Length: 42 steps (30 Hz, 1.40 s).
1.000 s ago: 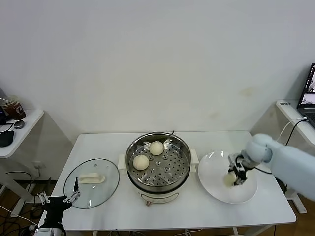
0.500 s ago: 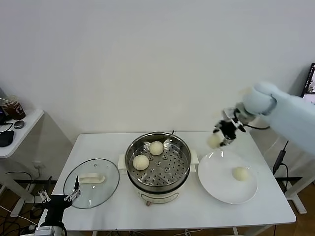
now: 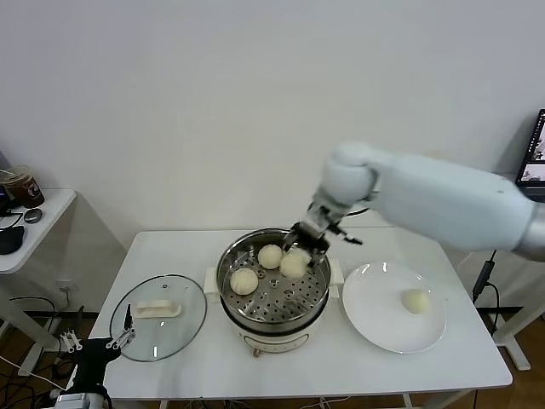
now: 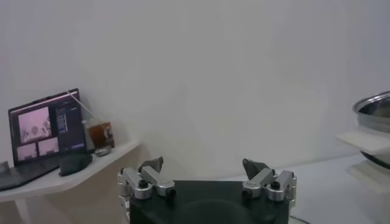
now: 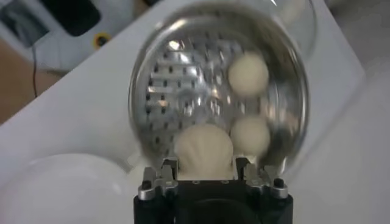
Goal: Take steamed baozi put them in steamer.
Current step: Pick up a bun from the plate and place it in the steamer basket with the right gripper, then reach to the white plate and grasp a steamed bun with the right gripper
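Nearest the glass lid, off its left side above the surface [image 3: 213,375], the idle left gripper [image 4: 206,182] hangs with fingers spread. Over the steamer's right rim, the right gripper [image 3: 307,239] pinches a baozi [image 5: 203,150] by its sides; it looks soft, light, easily dented. Two buns [image 3: 256,269] sit inside; one lies on the plate [image 3: 375,315] right of the steamer.

The right arm is reaching across from the right, its pincer [image 3: 300,248] closed around a load. The left pincer [image 3: 119,336] is hanging low at the left, fingers apart.
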Each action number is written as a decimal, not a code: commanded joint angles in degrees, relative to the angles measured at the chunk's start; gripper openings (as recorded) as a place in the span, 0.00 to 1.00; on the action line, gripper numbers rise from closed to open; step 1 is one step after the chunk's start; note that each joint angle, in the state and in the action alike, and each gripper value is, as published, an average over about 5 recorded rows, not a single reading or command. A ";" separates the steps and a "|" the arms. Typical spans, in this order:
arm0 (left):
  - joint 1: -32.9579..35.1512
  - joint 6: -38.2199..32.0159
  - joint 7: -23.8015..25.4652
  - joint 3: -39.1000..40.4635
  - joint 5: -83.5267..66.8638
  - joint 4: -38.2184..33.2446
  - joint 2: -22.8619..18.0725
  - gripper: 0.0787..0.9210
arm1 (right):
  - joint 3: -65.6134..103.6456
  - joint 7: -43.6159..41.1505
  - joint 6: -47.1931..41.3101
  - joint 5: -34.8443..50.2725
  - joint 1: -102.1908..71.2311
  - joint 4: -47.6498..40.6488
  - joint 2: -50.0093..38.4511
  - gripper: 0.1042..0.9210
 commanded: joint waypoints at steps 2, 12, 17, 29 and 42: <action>0.13 -0.06 -0.02 -0.31 -0.08 -0.17 -0.08 0.88 | -5.34 2.51 12.63 -7.42 -1.00 -1.73 11.36 0.56; 0.35 -0.58 -0.14 -0.77 -0.22 0.01 -0.23 0.88 | -6.39 2.43 17.53 -11.89 -2.89 -1.05 10.75 0.56; 0.50 -0.83 -0.20 -0.75 -0.17 0.10 -0.33 0.88 | -6.50 1.41 18.21 -13.28 -2.89 -0.12 9.40 0.56; 0.45 -0.86 -0.19 -0.43 0.08 0.12 -0.57 0.88 | -5.94 1.24 17.49 -12.01 -3.07 0.86 5.62 0.77; -0.25 -0.60 -0.02 -0.42 -0.13 -0.03 0.22 0.88 | 1.24 -0.84 -7.67 -2.21 4.41 -1.00 -10.05 0.88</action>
